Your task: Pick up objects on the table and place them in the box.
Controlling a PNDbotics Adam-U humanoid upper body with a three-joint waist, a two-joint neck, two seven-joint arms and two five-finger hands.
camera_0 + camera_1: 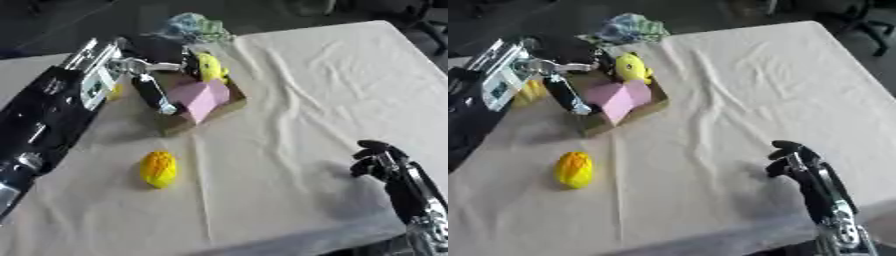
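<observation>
Wrinkled beige cloth is spread over the table (315,85), and a cardboard box (229,101) is set toward its far left. Inside the box a pink block (203,96) and a yellow toy (210,67) are seen. A yellow ball (158,169) is left on the cloth in front of the box, well apart from it; it is judged light, rounded and bumpy, best taken across its middle. The left hand (150,85) is held over the box, its dark fingers reaching mostly sideways, apparently relaxed and empty. The right hand (798,160) is held still above the cloth far right of the box, fingers curled, nothing held. No writing can be read.
</observation>
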